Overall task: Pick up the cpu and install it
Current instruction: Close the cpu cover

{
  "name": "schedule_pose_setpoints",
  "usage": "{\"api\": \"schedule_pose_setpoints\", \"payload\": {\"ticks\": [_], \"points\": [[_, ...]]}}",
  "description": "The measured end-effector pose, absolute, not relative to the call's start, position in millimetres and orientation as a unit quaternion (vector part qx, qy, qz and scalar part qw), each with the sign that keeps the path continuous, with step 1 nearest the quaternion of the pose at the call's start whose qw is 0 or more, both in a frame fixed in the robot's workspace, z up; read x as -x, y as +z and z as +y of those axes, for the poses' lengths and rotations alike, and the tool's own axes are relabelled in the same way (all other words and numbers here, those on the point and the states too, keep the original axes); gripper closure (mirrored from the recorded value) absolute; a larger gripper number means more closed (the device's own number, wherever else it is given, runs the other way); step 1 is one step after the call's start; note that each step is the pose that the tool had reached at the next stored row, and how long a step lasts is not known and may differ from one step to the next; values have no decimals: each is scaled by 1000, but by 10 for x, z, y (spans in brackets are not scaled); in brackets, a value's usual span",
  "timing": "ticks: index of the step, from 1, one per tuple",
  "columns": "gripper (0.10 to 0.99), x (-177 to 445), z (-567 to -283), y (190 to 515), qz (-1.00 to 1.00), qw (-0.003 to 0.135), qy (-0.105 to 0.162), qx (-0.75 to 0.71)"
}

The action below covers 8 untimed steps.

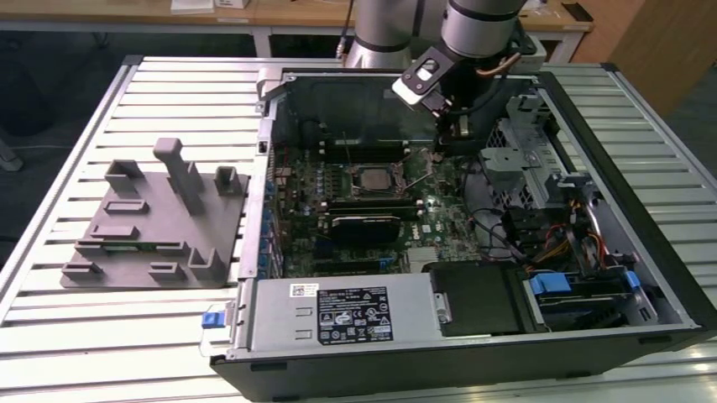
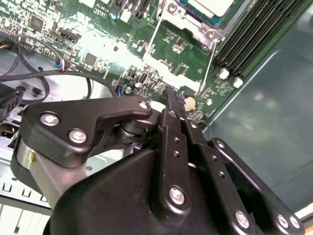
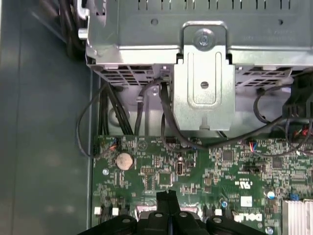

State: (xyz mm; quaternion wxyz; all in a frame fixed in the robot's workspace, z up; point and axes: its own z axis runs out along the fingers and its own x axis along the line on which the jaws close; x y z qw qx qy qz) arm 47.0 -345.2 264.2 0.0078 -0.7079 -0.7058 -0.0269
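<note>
- fixture [image 1: 157, 222]: grey, lies on the slatted table [image 1: 67, 336] at the exterior view's left, beside the case.
- case [image 1: 448, 369]: lies open, board [image 1: 297, 180] facing up.
- cpu [image 1: 370, 177]: sits flat in the socket [image 2: 171, 11] at mid-board, silver top up; touches no finger.
- gripper [image 1: 448, 133]: hangs over the board near the socket, on the exterior view's right of it; fingers [image 2: 171, 127] pressed together, holding nothing.

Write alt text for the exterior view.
A robot arm's end effector hangs inside an open computer case, above the motherboard beside the seated cpu. A grey fixture sits on the table at the exterior view's left.
</note>
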Motion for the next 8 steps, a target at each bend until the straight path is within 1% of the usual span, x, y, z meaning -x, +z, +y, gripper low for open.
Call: {"api": "schedule_pose_setpoints", "payload": {"ticks": [2,8], "points": [[980,-484,-3452,2567,-706,10,-25,708],[980,-497,-3452,2508,-706,13,-21,708]]}}
